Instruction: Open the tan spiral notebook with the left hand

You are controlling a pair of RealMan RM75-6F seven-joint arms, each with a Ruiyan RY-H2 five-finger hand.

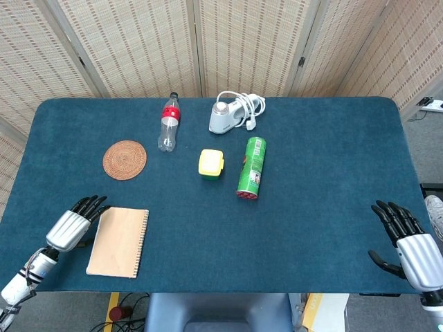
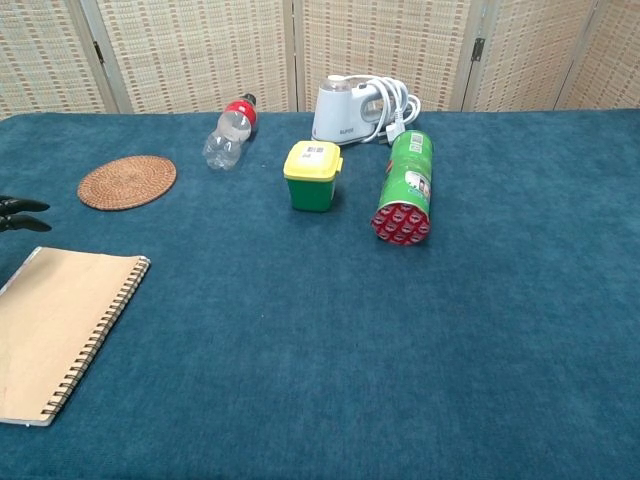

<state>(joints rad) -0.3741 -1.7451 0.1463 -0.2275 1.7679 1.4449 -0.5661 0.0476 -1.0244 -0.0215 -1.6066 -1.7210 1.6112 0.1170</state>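
The tan spiral notebook (image 1: 118, 241) lies closed and flat on the blue table (image 1: 318, 173), at the near left corner, nearer to me than the woven coaster (image 1: 124, 160). Its long axis runs from my edge of the table away toward the coaster, leaning slightly to the right at the far end. The spiral binding sits along its right long edge, so the free edge of the cover faces left, toward my left hand (image 1: 72, 225).

That hand rests just beside the notebook's left edge near the far left corner, holding nothing, its dark fingers (image 2: 20, 212) stretched forward and a little apart; I cannot tell whether they touch the cover. In the chest view only those fingertips show at the frame's left border, beyond the notebook's far corner.

My right hand (image 1: 408, 242) is well apart from the notebook, at the opposite near corner of the table, fingers spread and empty.
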